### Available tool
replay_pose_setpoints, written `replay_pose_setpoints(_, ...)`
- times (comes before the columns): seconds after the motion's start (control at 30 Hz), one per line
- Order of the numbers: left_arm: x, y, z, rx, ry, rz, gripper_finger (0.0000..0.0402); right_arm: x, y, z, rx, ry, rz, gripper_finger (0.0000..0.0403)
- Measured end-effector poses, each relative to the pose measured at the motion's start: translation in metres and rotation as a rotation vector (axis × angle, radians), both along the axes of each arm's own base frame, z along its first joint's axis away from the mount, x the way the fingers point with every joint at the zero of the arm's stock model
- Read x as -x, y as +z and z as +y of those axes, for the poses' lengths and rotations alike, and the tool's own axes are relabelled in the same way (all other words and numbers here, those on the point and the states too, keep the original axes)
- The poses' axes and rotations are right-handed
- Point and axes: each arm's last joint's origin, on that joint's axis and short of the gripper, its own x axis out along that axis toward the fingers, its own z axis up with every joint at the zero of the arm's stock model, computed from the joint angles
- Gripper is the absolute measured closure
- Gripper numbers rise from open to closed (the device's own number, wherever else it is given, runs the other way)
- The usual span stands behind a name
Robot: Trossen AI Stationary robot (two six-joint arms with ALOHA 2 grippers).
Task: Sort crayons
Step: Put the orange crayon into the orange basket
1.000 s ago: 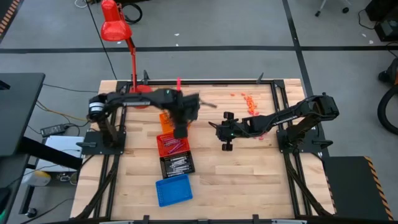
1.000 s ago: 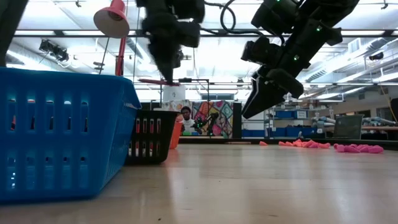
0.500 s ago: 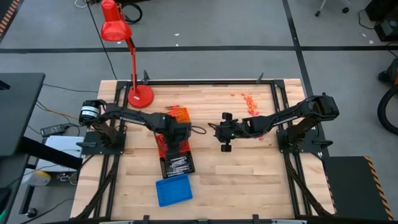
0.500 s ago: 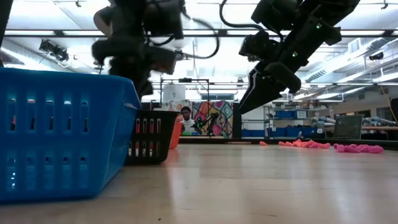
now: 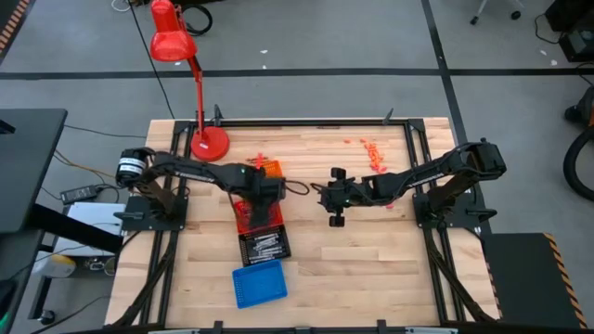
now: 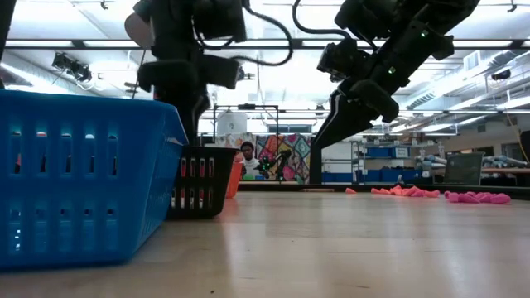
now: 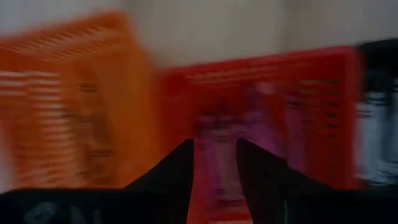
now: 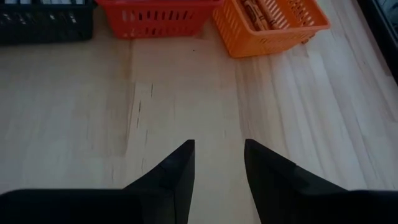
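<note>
Now the left gripper hangs over the red tray, fingers apart, nothing between them; right gripper waits open above bare table.

From above, the left gripper hung over the red tray, which lay in a row between the orange tray and the black tray, with the blue tray last. The right gripper waited over bare table. Loose crayons lay scattered near the far edge, and a red lamp stood at the far left corner.
</note>
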Motion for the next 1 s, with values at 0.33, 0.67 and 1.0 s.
replay_pose_setpoints(0.33, 0.022, 0.03, 0.063, -0.21, 0.079, -0.028, 0.0269, 0.003, -0.002, -0.001, 0.018, -0.011, 0.035, 0.026)
replay_pose_setpoints(0.67, 0.036, 0.019, 0.136, -0.243, 0.176, 0.021, 0.0269, 0.03, -0.005, -0.008, 0.15, -0.2, 0.251, 0.026)
replay_pose_setpoints(1.0, 0.053, -0.014, 0.169, -0.184, 0.148, -0.091, 0.0269, 0.052, 0.014, -0.015, 0.175, -0.343, 0.25, 0.026)
